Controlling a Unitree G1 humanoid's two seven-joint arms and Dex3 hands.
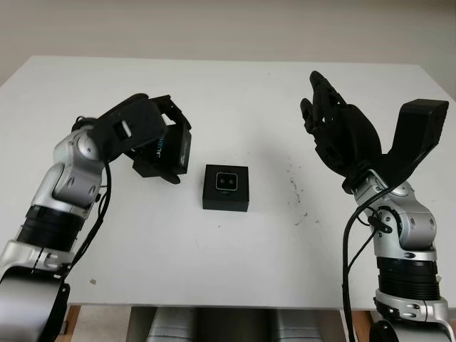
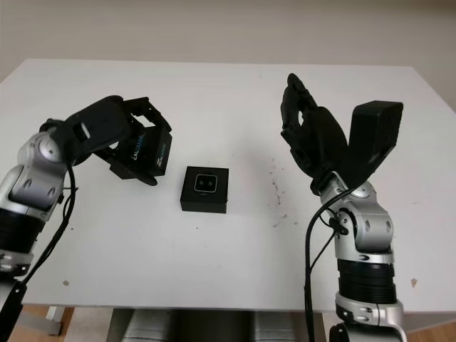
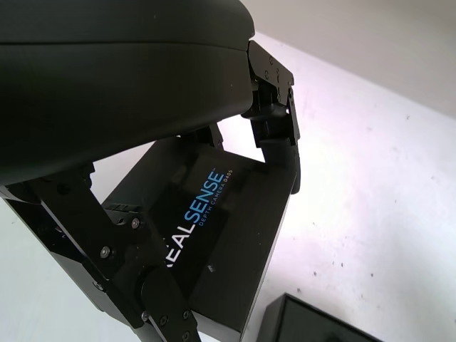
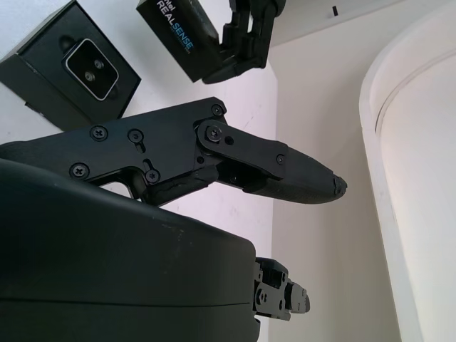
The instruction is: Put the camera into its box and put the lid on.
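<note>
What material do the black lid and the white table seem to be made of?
The black lid with REALSENSE print, held by the left robot hand, looks like matte cardboard: sharp folded edges, dull surface. The white table looks like smooth laminate, faintly scuffed; uncertain.

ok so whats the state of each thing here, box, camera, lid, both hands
box: open, flat on the table
camera: seated in the box, lenses up
lid: off the box, tilted, gripped above the table
left hand: shut on the lid
right hand: open, raised right of the box
</note>
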